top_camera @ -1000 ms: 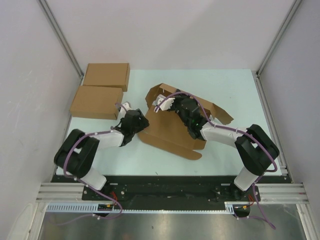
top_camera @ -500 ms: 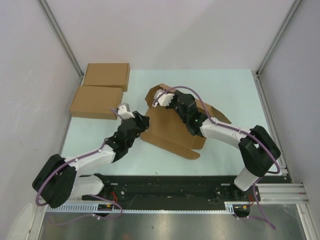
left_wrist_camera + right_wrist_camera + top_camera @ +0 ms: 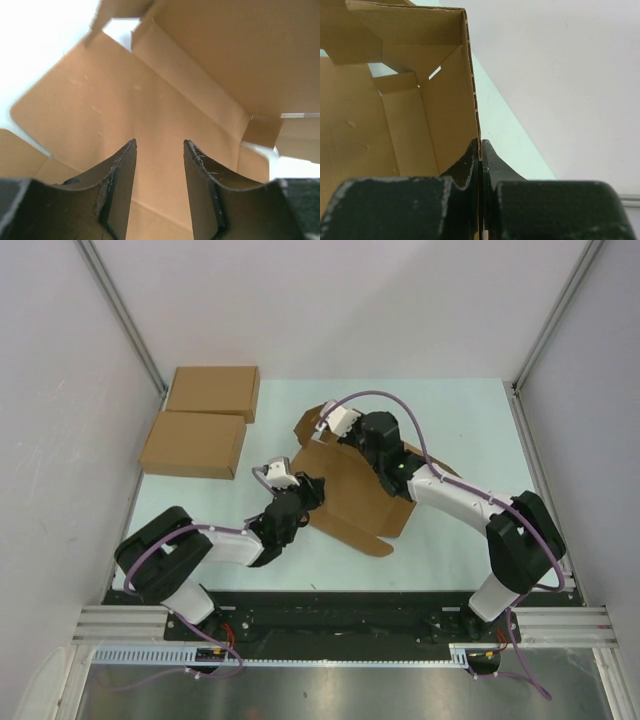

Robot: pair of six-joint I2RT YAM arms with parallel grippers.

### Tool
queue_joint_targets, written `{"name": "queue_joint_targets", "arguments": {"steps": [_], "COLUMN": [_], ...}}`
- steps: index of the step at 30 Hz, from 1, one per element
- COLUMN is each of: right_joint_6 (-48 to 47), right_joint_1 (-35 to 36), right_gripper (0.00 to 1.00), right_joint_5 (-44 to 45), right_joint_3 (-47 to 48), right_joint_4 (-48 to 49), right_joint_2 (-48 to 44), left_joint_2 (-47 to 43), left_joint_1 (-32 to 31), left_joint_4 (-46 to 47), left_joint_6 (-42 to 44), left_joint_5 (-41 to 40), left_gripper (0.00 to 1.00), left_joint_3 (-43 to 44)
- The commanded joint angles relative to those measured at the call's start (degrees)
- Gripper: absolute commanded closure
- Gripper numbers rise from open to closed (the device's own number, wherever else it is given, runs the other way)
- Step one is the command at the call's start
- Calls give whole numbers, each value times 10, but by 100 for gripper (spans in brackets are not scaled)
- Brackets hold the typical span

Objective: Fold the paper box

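The paper box (image 3: pixel 350 485) is a brown cardboard sheet, partly folded, lying mid-table with one wall raised at its far side. My right gripper (image 3: pixel 372 452) reaches over it from the right and is shut on the top edge of that upright wall (image 3: pixel 447 95); the fingers (image 3: pixel 480 142) pinch the cardboard edge between them. My left gripper (image 3: pixel 312 490) sits at the box's near-left edge and is open. In the left wrist view its fingers (image 3: pixel 160 142) stand apart with nothing between them, and a flat panel of the box (image 3: pixel 150 95) lies just beyond.
Two made-up brown flat boxes (image 3: pixel 213 392) (image 3: pixel 195 443) lie at the back left of the pale green table (image 3: pixel 460 430). White walls and metal frame posts close in the sides and back. The arm bases stand along the near edge.
My left arm has swung right, and its gripper moved along the box's near-left edge with its jaws narrowed. The right gripper has barely moved and still holds the wall.
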Motion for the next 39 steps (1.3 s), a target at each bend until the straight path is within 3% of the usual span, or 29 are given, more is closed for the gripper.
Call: {"name": "queue_joint_targets", "arguments": {"steps": [1, 6, 19, 30, 39], "right_joint_6": [104, 184, 262, 324, 369], "right_joint_1": [-64, -122, -113, -124, -120], "right_gripper": [100, 99, 100, 100, 100], "right_joint_5": [-66, -132, -133, -118, -107], "right_joint_3": [40, 97, 239, 199, 206], "right_joint_4": [-45, -94, -267, -292, -307], "right_joint_2": [-6, 23, 146, 132, 136], "left_joint_2": [-4, -5, 41, 92, 234], "left_joint_1": [9, 42, 68, 76, 74], "left_joint_4": [86, 71, 76, 90, 64], "left_joint_6": [44, 29, 16, 16, 36], "left_joint_5": [-54, -40, -15, -7, -37], "left_gripper": [51, 50, 51, 51, 52], "left_joint_3": [27, 31, 71, 121, 274]}}
